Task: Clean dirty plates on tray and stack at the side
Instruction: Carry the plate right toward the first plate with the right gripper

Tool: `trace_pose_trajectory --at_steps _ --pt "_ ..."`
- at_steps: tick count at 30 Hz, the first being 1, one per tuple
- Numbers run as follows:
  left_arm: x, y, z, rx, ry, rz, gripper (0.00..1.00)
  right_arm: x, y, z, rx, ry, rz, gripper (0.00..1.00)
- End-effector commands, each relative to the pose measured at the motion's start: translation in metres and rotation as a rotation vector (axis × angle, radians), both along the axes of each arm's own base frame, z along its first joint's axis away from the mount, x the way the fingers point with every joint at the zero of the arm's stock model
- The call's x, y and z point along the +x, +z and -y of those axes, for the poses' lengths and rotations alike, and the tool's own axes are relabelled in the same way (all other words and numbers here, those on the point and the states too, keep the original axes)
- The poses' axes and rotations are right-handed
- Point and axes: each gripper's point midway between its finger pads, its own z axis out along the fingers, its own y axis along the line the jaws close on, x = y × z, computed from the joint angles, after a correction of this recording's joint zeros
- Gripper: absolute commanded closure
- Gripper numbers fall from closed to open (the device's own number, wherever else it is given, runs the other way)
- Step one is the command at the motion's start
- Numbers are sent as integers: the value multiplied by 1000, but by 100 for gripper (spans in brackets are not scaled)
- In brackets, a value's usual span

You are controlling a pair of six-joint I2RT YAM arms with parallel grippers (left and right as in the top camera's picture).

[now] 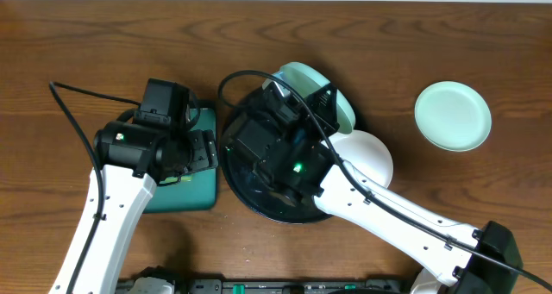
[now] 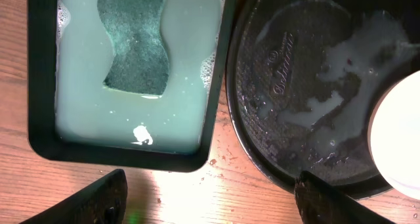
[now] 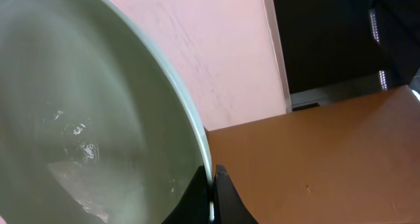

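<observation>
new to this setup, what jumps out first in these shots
The right gripper is pinched on the rim of a tilted mint plate over the black tray. Left of it, a teal tray holds milky liquid and a sponge; a second mint plate lies alone on the table at right.

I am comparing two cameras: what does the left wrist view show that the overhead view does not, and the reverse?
Only the left wrist view: a green sponge lying in milky liquid inside the rectangular tray, and whitish smears on the floor of the black tray.

Only the overhead view: the left arm and right arm, a mint plate lying alone on the table, and a second mint plate tilted up over the black tray's far side.

Both: the rectangular tray, the black tray, and the white plate at its edge.
</observation>
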Motion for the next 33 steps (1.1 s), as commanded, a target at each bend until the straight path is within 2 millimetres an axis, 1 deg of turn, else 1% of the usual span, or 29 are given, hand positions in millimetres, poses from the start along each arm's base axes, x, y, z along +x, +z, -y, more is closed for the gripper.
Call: trace_pose_trajectory --at_steps 1,6,7,9,10,11,12,13,15,16,17,19,20,21,22,23,28,30,33 --pt "2 4 0 1 4 13 18 -4 16 2 -5 -17 51 99" --pt "2 4 0 1 4 13 18 -4 16 2 -4 -16 50 99" --pt "2 4 0 1 4 13 18 -3 12 0 11 -5 33 99" --pt "2 4 0 1 4 13 18 2 -2 -4 57 32 -37 99" --pt "1 4 0 1 3 13 18 2 -4 -3 54 33 -49 99" --pt "1 4 0 1 3 12 18 -2 -2 -3 25 32 -45 99" --pt "1 3 0 1 4 10 18 -6 1 -5 16 31 -24 99" --pt "1 3 0 2 3 9 18 -8 0 -9 44 42 -22 99" --pt "1 4 0 1 4 12 18 -1 -21 -17 131 89 -119 99" --pt "2 4 0 1 4 13 18 3 -28 -14 152 86 -151 99" --pt "1 4 0 1 4 12 18 3 -29 -7 154 63 -150 99" --pt "-1 3 0 3 3 4 18 -4 -23 3 148 26 -113 99" --pt "-1 3 0 4 3 0 18 -5 -26 1 182 27 -121 99" --pt "-1 2 0 4 2 0 18 -3 -36 -2 218 43 -174 99" --pt "-1 3 0 5 -1 4 18 1 -50 -2 253 58 -254 99" --pt "0 3 0 4 -4 7 18 2 -58 -1 283 57 -293 99" --pt "-1 3 0 5 -4 1 18 6 -107 20 667 -88 -514 99" --pt "-2 2 0 5 -4 0 18 11 -119 26 818 -123 -598 99" --pt "-1 3 0 5 -4 1 18 21 -127 29 1064 -142 -701 99"
